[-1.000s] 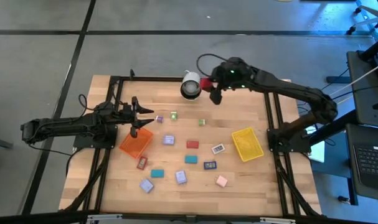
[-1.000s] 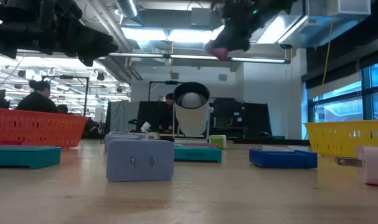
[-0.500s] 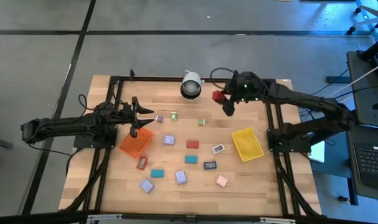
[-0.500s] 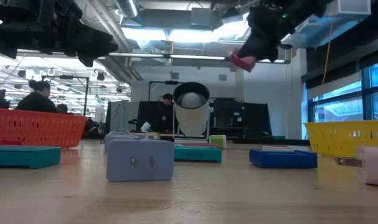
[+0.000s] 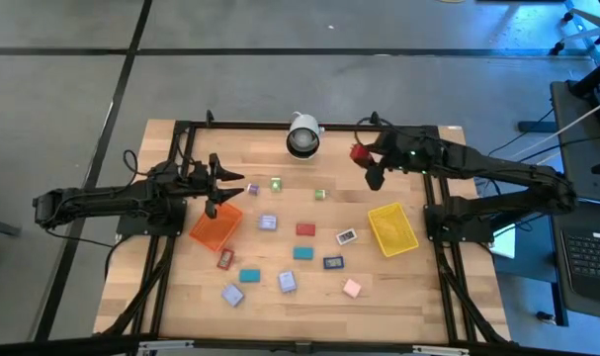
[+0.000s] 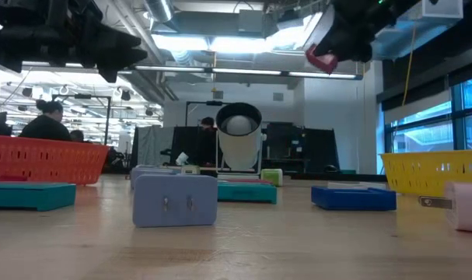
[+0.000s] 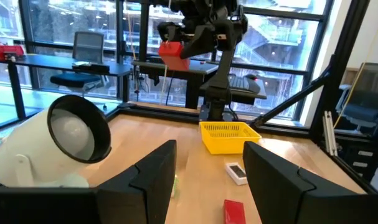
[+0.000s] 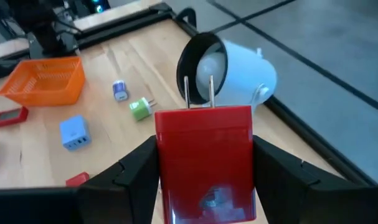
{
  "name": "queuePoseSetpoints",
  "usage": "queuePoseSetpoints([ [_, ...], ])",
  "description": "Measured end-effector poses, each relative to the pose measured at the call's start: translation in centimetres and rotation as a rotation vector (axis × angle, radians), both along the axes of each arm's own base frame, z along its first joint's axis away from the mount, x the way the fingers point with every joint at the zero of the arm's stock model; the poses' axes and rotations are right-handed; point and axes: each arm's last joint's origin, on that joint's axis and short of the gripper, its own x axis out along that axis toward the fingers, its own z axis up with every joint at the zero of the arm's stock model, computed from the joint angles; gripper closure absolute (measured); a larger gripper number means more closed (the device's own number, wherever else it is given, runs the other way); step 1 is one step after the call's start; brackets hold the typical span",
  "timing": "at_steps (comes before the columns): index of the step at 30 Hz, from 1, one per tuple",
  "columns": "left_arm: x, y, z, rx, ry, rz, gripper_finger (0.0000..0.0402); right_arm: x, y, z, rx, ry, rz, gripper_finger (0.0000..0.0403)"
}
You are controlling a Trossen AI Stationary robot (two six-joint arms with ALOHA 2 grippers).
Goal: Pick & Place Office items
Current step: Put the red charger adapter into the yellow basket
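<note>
The right gripper [image 5: 364, 164] grips a red plastic plug block [image 8: 205, 158] above the table's far edge; only the right wrist view shows its 2 metal prongs. The left gripper [image 5: 223, 187] (fingers parted, empty) hovers by the orange mesh tray [image 5: 215, 226].

A light wooden bench [image 5: 379, 287] stands on a grey floor [image 5: 72, 109] crossed by dark lines. Beyond it, ceiling strip lights [image 6: 220, 43] glow, tall windows [image 7: 64, 25] line the wall, and a person [image 6: 45, 120] sits far left.
</note>
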Motion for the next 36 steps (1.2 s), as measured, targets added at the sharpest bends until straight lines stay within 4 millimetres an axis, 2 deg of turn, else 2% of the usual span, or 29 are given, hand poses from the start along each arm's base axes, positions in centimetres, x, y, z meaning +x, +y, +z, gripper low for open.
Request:
queuePoseSetpoints([
  [7, 0.0, 0.0, 0.1, 0.004, -0.011, -0.012, 0.0219, -2.0, 2.6, 0.6, 0.028, -0.006, -0.041, 0.0191],
  [16, 0.0, 0.0, 0.1, -0.005, -0.011, -0.013, 0.0219, -3.5, 5.0, -0.7, 0.041, 0.120, -0.143, 0.0191],
  [25, 0.0, -0.1, 0.1, -0.014, -0.011, -0.033, 0.0219, -4.9, 6.8, -2.0, 0.203, 0.201, -0.201, 0.0191],
  [29, 0.0, -0.1, 0.1, -0.013, -0.011, -0.040, 0.0219, -4.7, 7.7, -4.2, 0.310, 0.230, -0.175, 0.0191],
  [32, 0.0, -0.1, 0.1, -0.012, -0.010, -0.041, 0.0219, -4.6, 8.3, -6.3, 0.337, 0.258, -0.176, 0.0191],
  [36, 0.0, -0.1, 0.1, -0.012, -0.010, -0.041, 0.0219, -4.6, 8.7, -8.0, 0.354, 0.269, -0.172, 0.0191],
])
